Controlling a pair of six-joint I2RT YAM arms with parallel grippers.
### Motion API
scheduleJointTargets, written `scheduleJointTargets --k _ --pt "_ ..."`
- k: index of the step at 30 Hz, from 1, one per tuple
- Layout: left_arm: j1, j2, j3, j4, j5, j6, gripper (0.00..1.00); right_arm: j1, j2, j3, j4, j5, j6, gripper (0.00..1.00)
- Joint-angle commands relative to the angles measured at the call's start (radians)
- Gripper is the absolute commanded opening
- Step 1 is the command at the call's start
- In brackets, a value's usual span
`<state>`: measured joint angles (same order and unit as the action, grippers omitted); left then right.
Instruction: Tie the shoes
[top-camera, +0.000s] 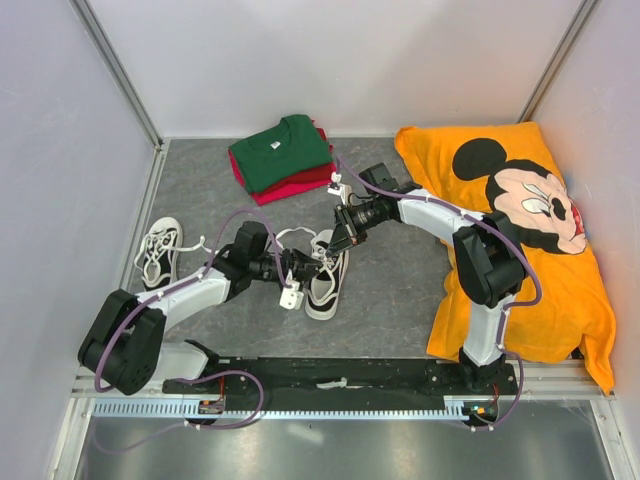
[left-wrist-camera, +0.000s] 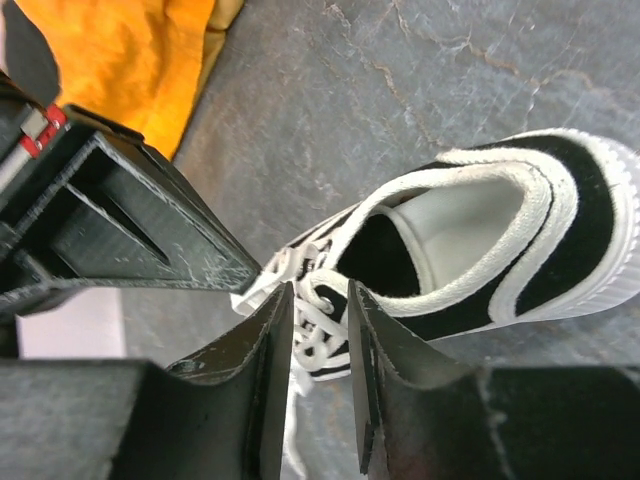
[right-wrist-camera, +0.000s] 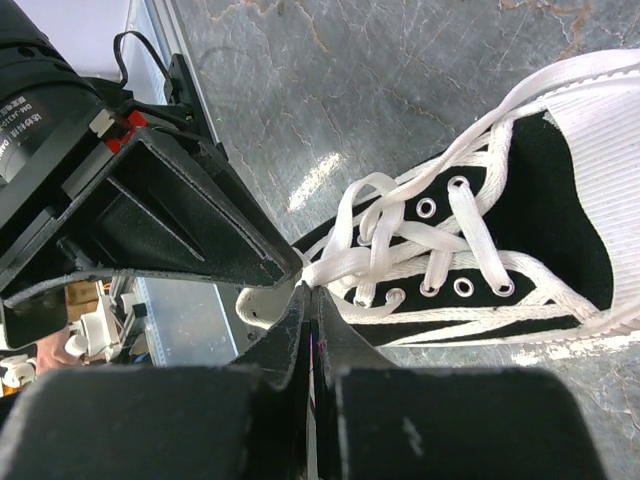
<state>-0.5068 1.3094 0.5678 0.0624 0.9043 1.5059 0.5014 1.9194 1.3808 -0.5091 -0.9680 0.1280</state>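
Observation:
One black canvas shoe (top-camera: 328, 276) with white lining lies at the table's middle, and its mate (top-camera: 158, 251) lies at the left with its laces loose. My right gripper (top-camera: 335, 241) is above the middle shoe's laces. In the right wrist view the gripper (right-wrist-camera: 308, 288) is shut on a white lace (right-wrist-camera: 345, 262) beside the shoe's eyelets (right-wrist-camera: 463, 286). My left gripper (top-camera: 299, 270) reaches in from the left. In the left wrist view the gripper (left-wrist-camera: 320, 295) has its jaws a narrow gap apart, with the shoe's laces (left-wrist-camera: 318, 335) showing in the gap by the shoe's opening (left-wrist-camera: 450, 225).
Folded green shirt (top-camera: 282, 150) lies on a red shirt (top-camera: 293, 188) at the back. An orange Mickey Mouse cloth (top-camera: 520, 290) covers the right side under the right arm. White walls enclose the table; a rail runs along the near edge.

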Motion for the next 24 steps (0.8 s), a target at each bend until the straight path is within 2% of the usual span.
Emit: scheduleJointTargets --k 1,15,21,24 --pt "-0.015 -0.021 -0.017 0.117 -0.015 0.120 0.34 0.005 -0.007 0.009 0.021 -0.020 0.007 0.00" --pt "-0.050 0.037 0.010 0.163 -0.062 0.181 0.33 0.012 -0.007 0.006 0.023 -0.024 0.013 0.00" --pt "-0.052 0.071 0.024 0.166 -0.079 0.203 0.28 0.011 -0.005 0.006 0.023 -0.031 0.016 0.00" --pt "-0.053 0.079 0.026 0.183 -0.087 0.204 0.21 0.012 -0.005 0.003 0.023 -0.037 0.019 0.00"
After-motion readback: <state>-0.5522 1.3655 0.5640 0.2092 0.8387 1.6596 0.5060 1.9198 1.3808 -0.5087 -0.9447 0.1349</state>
